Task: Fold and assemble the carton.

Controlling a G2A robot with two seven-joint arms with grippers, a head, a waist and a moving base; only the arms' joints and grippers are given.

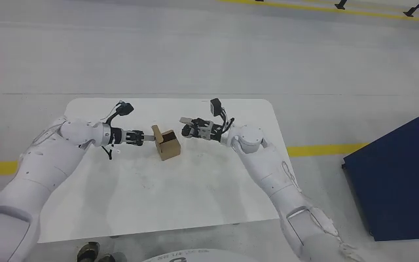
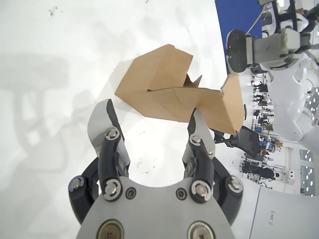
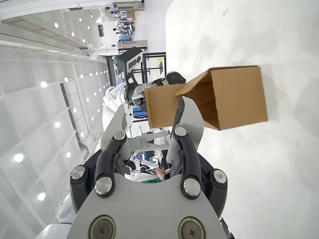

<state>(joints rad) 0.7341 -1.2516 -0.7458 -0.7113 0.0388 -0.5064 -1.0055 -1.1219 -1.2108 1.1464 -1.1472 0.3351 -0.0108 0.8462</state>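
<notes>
Left gripper (image 2: 151,109) and right gripper (image 3: 152,104) both gape open, flanking the carton (image 1: 167,146) on the table (image 1: 196,196).

A white table (image 1: 196,196) with rounded corners bears a brown carton (image 1: 167,145), partly folded, near its middle; small dark specks (image 2: 52,11) mark its surface.

The carton (image 1: 167,144) is plain brown cardboard on a white table (image 1: 196,196) flecked with small dark specks, the jaws are silver-grey with black ribbed pads (image 2: 113,115) and black links (image 2: 107,160), and the grey floor (image 1: 196,52) carries a yellow stripe (image 1: 327,150) beside a blue panel (image 1: 386,177).
</notes>
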